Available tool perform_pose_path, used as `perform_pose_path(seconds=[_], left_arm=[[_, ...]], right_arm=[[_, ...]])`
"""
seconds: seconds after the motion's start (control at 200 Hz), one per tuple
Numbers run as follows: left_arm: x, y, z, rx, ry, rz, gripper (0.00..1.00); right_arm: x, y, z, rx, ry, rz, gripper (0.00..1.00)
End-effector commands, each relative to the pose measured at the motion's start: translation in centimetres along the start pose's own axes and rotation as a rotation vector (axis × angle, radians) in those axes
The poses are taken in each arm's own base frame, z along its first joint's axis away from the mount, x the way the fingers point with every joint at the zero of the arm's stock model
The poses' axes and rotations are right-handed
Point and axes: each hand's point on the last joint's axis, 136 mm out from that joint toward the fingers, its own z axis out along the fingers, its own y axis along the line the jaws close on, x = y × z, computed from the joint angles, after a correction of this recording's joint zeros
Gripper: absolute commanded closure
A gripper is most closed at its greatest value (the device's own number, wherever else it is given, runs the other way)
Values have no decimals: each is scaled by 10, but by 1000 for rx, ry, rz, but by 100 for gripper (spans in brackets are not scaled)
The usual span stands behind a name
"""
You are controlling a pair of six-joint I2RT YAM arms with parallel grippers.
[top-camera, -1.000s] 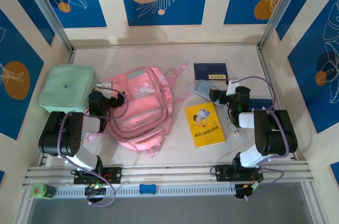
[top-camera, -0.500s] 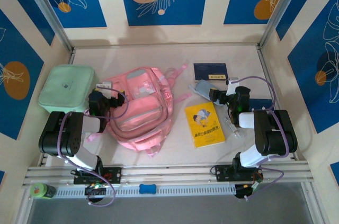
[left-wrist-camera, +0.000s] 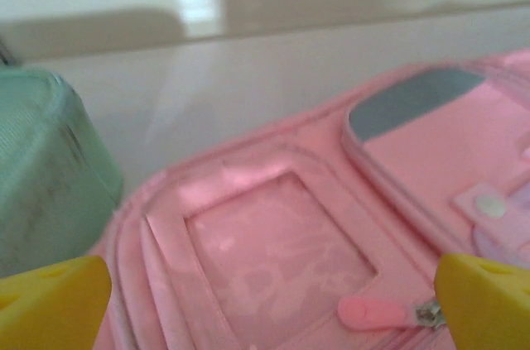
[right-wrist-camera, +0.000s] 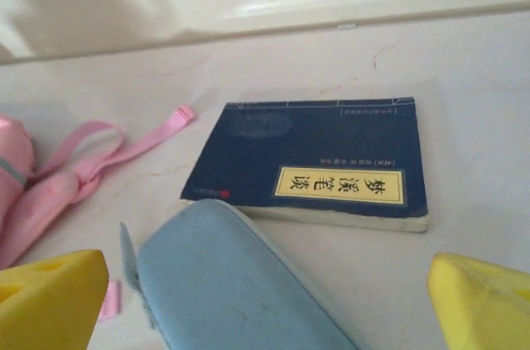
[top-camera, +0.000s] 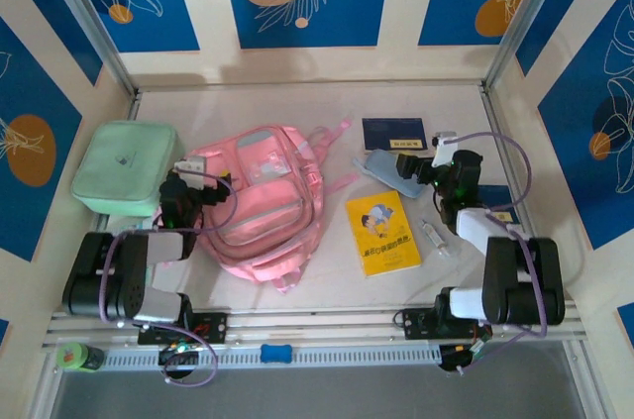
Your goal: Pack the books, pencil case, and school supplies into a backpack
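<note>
Pale bench (top-camera: 297,102): pencil case (right-wrist-camera: 240,284) just ahead of the released right end effector (right-wrist-camera: 265,304), navy book (right-wrist-camera: 323,160) beyond it; left end effector (left-wrist-camera: 265,300), also released, over the backpack (left-wrist-camera: 273,242).

Check the left gripper (top-camera: 205,181): it sits over the left edge of the backpack (top-camera: 267,221), jaws spread wide and empty, with its yellow fingertips (left-wrist-camera: 50,300) at the lower corners of the left wrist view. Check the right gripper (top-camera: 418,171): it is well to the right of the backpack, pointing towards the pencil case, jaws equally wide and empty. Both arms are folded at the elbow, forearms reaching away from their bases.
</note>
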Motion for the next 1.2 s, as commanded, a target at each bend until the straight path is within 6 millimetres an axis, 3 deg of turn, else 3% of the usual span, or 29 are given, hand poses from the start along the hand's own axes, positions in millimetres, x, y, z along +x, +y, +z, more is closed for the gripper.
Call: perform_pose_path(seconds=[0.0, 0.095, 0.195, 0.365, 0.44, 0.56, 0.71, 0.98, 1.196], left_arm=[[-23, 2, -8, 13, -12, -27, 1], [-39, 0, -16, 28, 4, -79, 1], [-57, 11, -27, -30, 49, -251, 1], [-68, 21, -44, -85, 36, -406, 1], [-75, 15, -47, -49, 55, -440, 1], [-69, 8, -51, -35, 171, -485, 1], [-49, -5, -62, 2, 245, -597, 1], [-16, -38, -96, 100, 346, -742, 1], [13, -64, -123, 145, 472, -746, 1]], right_arm=[[-20, 2, -18, -7, 3, 88, 1], [-38, -17, -36, 121, -29, 264, 1], [-24, -52, -58, 339, 24, 515, 1], [-14, -39, -56, 200, 84, 659, 1], [-6, -28, -52, 174, 163, 685, 1], [5, 8, -45, 90, 309, 665, 1], [27, 58, -39, -16, 475, 626, 1], [69, 147, -38, -176, 719, 511, 1], [97, 199, -34, -243, 856, 465, 0]])
